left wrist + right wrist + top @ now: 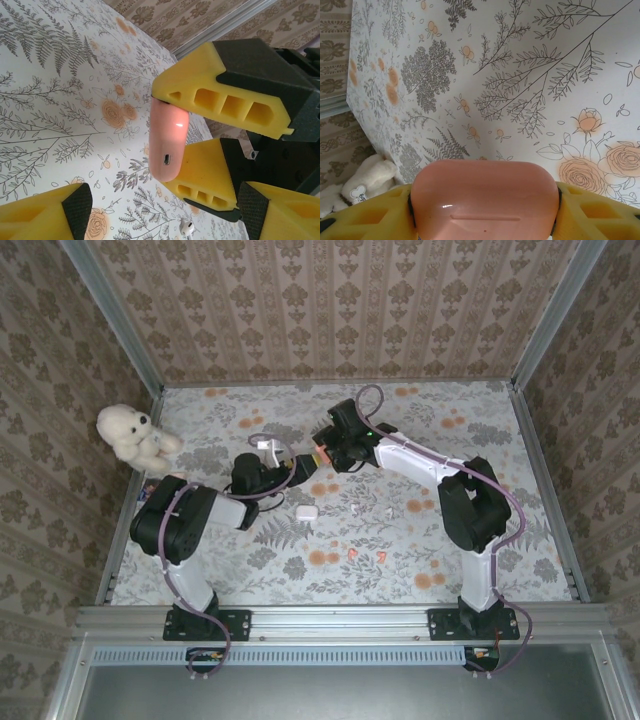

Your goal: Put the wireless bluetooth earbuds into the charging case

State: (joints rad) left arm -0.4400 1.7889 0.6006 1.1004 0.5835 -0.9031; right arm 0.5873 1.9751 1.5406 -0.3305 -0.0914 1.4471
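Observation:
A salmon-pink charging case (485, 200) is held above the table, and my right gripper (485, 212) is shut on its two sides. In the left wrist view that case (169, 142) stands on end between the right arm's yellow fingers (225, 97), its charging port facing the camera. My left gripper (170, 217) is open just short of the case, with nothing between its fingers. From above, both grippers meet at mid-table near the pink case (320, 456). Two white earbuds (356, 508) and two orange-red earbuds (353, 553) lie loose on the cloth.
A closed white case (305, 510) rests on the floral cloth in front of the left gripper. One white earbud (188, 229) lies below the held case. A white teddy bear (133, 434) sits at the far left by the wall. Metal rails edge the table.

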